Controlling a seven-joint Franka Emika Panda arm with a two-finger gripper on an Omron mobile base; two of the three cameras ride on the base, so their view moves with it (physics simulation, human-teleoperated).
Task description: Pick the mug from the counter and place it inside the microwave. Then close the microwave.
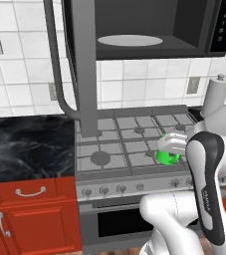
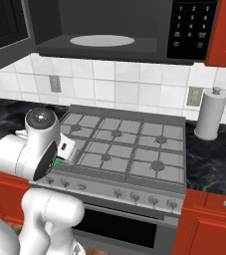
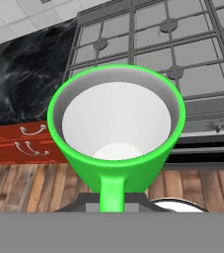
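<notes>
Claw clenched on the green mug, held over the stovetop's front edge.

The gripper [image 1: 170,148] is closed tight on the mug [image 3: 117,126], gripping it by the handle side; the hand view looks straight into its white interior. The mug [image 1: 167,157] hangs clear above the front of the gas stovetop [image 1: 134,142], off the black marbled counter [image 1: 27,144]. Overhead the microwave [image 1: 149,30] stands open, its door [image 1: 82,64] swung out, its pale turntable [image 1: 130,41] bare.

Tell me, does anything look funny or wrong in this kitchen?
Nothing is spilled or broken. The odd bits: the small bright green mug hangs in the air over the grey gas stovetop, held in the robot's hand, and the dark microwave's grey-framed door stands wide open.
</notes>
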